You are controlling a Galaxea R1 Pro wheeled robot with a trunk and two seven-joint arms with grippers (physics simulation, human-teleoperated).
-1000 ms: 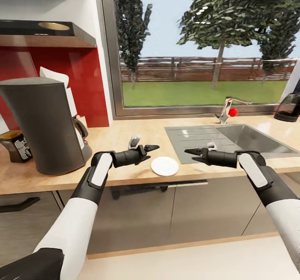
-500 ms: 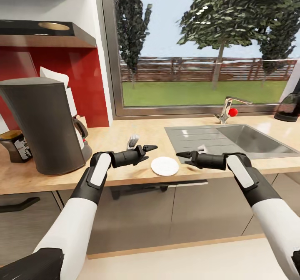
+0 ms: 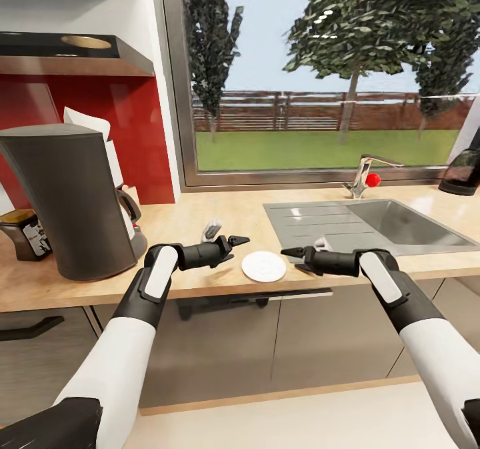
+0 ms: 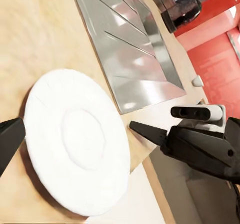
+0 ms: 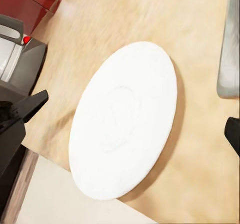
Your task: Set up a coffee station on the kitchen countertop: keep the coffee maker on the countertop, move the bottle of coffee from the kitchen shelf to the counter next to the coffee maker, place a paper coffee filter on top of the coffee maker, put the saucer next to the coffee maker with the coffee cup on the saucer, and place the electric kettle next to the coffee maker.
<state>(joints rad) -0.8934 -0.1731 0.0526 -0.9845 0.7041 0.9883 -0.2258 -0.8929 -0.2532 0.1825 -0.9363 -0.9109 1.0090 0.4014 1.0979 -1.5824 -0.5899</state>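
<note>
Saucer (image 3: pixel 264 266) lies flat on the kitchen countertop (image 3: pixel 200 219), between left gripper (image 3: pixel 239 241) and right gripper (image 3: pixel 291 253); both grippers' jaws apart, empty.

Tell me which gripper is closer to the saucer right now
Roughly equal, the right if anything. The left gripper hovers just off the saucer's coffee-maker side; the right gripper hovers just off its sink side. Neither touches it.
</note>
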